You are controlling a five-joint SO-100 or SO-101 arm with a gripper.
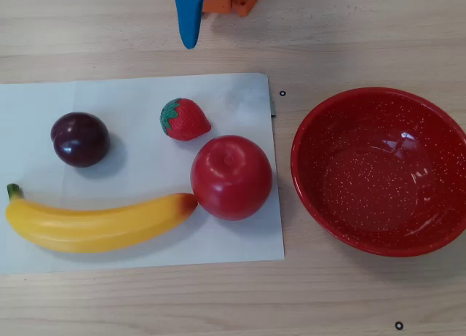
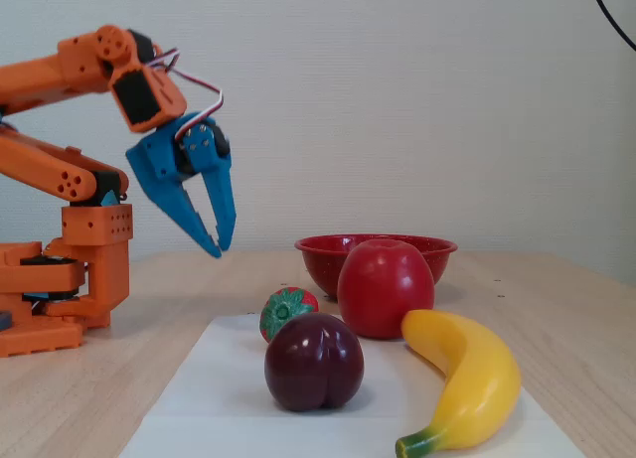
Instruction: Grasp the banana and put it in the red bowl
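The yellow banana point(image 1: 95, 223) lies on a white paper sheet at the lower left of the overhead view, its green stem to the left. In the fixed view the banana point(image 2: 467, 379) is at the front right. The red speckled bowl point(image 1: 378, 172) sits empty on the table to the right of the sheet; it stands at the back in the fixed view point(image 2: 323, 254). My blue gripper point(image 2: 220, 247) hangs in the air, tips together and empty, well apart from the fruit. Only its tip shows at the top edge of the overhead view point(image 1: 191, 38).
A red apple point(image 1: 231, 177) touches the banana's right end. A strawberry point(image 1: 186, 119) and a dark plum point(image 1: 80, 139) lie on the white sheet point(image 1: 131, 95). The orange arm base point(image 2: 70, 279) stands at the left in the fixed view.
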